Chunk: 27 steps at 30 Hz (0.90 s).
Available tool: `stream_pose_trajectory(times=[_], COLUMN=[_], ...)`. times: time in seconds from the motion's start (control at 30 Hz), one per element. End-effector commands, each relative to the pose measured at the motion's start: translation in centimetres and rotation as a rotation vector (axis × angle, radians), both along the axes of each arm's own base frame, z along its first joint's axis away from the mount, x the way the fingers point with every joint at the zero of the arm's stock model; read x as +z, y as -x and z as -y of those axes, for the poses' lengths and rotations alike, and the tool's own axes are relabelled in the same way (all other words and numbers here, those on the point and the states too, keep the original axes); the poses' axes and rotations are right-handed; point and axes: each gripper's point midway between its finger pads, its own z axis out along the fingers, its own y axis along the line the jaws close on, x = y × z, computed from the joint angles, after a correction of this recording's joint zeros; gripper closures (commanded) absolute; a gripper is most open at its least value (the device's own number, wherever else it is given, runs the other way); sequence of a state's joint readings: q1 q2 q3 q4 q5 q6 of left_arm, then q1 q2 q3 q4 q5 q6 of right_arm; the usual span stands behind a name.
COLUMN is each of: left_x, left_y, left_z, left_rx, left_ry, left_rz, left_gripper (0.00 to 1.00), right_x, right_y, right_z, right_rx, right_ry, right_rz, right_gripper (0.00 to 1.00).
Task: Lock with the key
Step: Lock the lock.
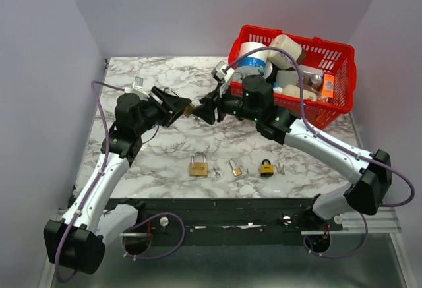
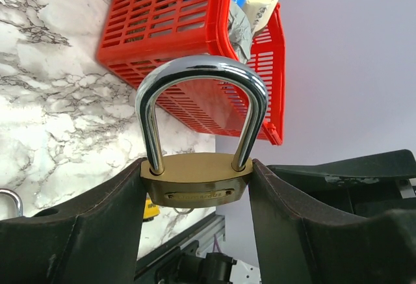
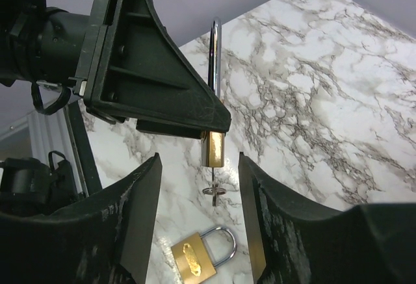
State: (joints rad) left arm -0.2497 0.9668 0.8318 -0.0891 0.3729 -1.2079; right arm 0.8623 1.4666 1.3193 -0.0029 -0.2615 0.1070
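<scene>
My left gripper is shut on a brass padlock and holds it in the air by the sides of its body. Its steel shackle points away, with both legs in the body. In the top view the padlock sits between the two grippers above mid-table. In the right wrist view the padlock shows edge-on, with a small key on a ring sticking out of its underside. My right gripper is open, its fingers on either side of the key and not touching it.
Three more padlocks lie near the front: a brass one, a small brass one and a dark one with yellow. A red basket full of items stands at the back right and shows in the left wrist view.
</scene>
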Motion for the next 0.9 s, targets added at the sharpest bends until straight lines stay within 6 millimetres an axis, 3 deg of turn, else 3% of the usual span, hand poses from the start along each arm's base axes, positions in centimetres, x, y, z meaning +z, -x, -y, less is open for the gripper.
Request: stream_pose_trajectory(times=[0.0, 0.17, 0.53, 0.77, 0.8, 0.87], left_x=[4.4, 4.5, 4.3, 4.2, 4.2, 4.1], left_y=[0.3, 0.4, 0.7, 0.8, 0.8, 0.8], left_z=[-0.2, -0.2, 0.0, 0.0, 0.0, -0.1], left_rx=[0.003, 0.005, -0.007, -0.012, -0.009, -0.002], left_ry=[0.042, 0.053, 0.077, 0.082, 0.080, 0.075], left_rz=[0.127, 0.125, 0.116, 0.123, 0.123, 0.120], left_gripper=[1.00, 1.00, 1.00, 1.00, 1.00, 1.00], right_x=[-2.0, -3.2, -3.8, -3.5, -3.5, -3.5], right_y=[1.3, 1.3, 0.7, 0.1, 0.0, 0.0], right_z=[0.5, 0.0, -1.0, -1.4, -1.4, -1.3], right_rx=[0.081, 0.110, 0.127, 0.110, 0.108, 0.108], right_ry=[0.072, 0.099, 0.107, 0.093, 0.091, 0.091], right_rz=[-0.005, -0.010, -0.009, 0.012, 0.014, 0.014], right_gripper=[0.43, 0.50, 0.60, 0.86, 0.96, 0.99])
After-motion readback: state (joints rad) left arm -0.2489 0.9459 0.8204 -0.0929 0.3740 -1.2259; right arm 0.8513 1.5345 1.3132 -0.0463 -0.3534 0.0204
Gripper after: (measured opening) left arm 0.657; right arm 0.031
